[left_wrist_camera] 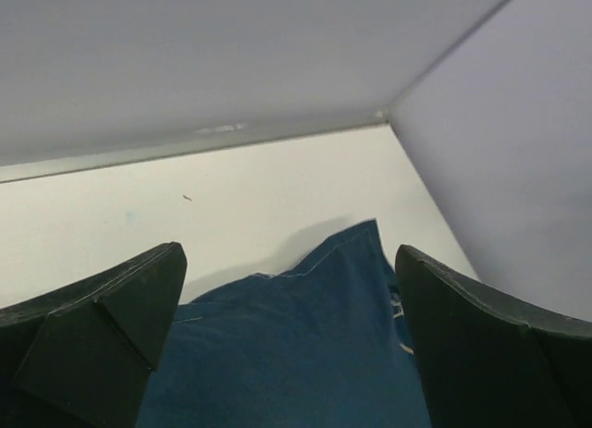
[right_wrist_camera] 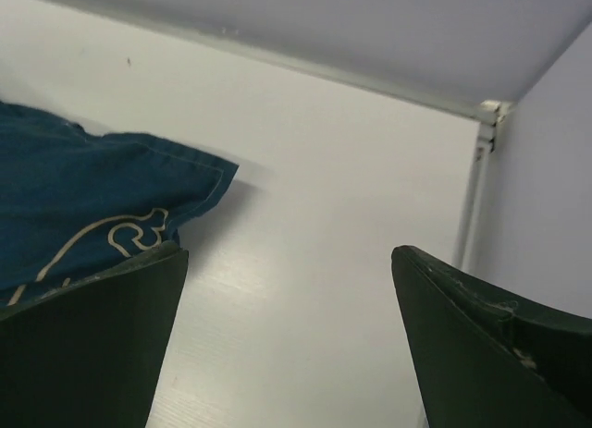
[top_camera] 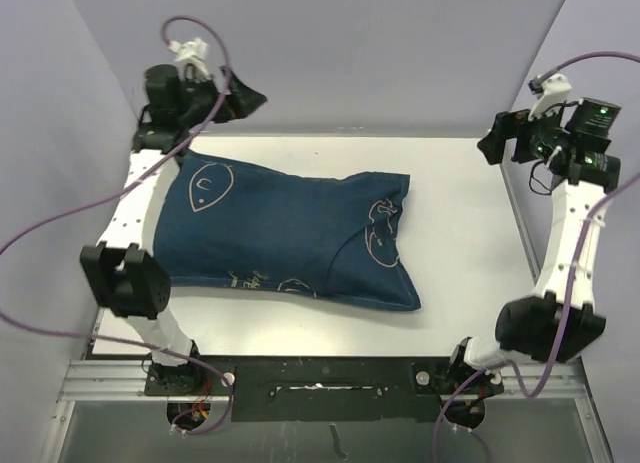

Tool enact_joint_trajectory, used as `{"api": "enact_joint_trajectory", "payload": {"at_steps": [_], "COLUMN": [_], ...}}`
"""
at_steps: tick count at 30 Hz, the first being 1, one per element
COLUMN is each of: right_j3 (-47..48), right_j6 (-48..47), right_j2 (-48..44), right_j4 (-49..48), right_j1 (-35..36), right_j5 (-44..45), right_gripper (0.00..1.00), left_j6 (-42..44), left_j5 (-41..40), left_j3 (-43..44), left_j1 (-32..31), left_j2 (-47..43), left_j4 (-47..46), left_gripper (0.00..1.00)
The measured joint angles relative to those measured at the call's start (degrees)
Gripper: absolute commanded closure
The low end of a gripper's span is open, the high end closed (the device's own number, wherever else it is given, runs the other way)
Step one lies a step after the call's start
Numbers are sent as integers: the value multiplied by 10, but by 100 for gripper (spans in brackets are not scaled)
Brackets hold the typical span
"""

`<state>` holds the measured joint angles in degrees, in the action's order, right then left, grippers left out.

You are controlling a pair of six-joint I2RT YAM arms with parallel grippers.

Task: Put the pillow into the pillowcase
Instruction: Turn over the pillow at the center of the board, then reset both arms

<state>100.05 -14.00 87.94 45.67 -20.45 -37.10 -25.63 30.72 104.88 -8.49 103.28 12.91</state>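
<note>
The navy pillowcase (top_camera: 285, 233) with cream whale drawings lies plump across the middle of the white table (top_camera: 460, 233). No white pillow shows; it is hidden or inside the case. My left gripper (top_camera: 245, 98) is open and empty, raised at the far left above the case's left end. The left wrist view shows the blue fabric (left_wrist_camera: 296, 345) below between my spread fingers. My right gripper (top_camera: 495, 143) is open and empty, raised at the far right, apart from the case. The right wrist view shows the case's corner (right_wrist_camera: 102, 197) at left and bare table below.
Grey walls close in the table on the back (top_camera: 350, 53), left and right. The right wall's corner post (right_wrist_camera: 486, 132) shows in the right wrist view. A black rail (top_camera: 320, 383) runs along the near edge between the arm bases.
</note>
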Motion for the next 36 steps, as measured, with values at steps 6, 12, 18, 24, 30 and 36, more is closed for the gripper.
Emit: {"api": "enact_joint_trajectory", "payload": {"at_steps": [6, 12, 18, 24, 30, 36], "right_j3": [43, 112, 123, 123, 123, 124], "right_j6": [106, 182, 196, 190, 186, 186], "right_j2": [-120, -114, -93, -94, -97, -97], "right_j4": [-40, -43, -8, 12, 16, 16], "right_j1": [-5, -16, -17, -17, -21, -25], "right_j5": [33, 31, 32, 26, 27, 27], "right_gripper": [2, 2, 2, 2, 2, 2], "left_j6": [-75, -71, -70, -73, -79, -83], "left_j5": [7, 25, 47, 67, 81, 90], "left_j3": [-57, 14, 36, 36, 36, 35], "left_j1": [111, 124, 124, 124, 127, 132], "left_j2": [-164, -237, -258, -254, -253, -253], "left_j4": [-19, 33, 57, 81, 84, 83], "left_gripper": [2, 2, 2, 2, 2, 2]}}
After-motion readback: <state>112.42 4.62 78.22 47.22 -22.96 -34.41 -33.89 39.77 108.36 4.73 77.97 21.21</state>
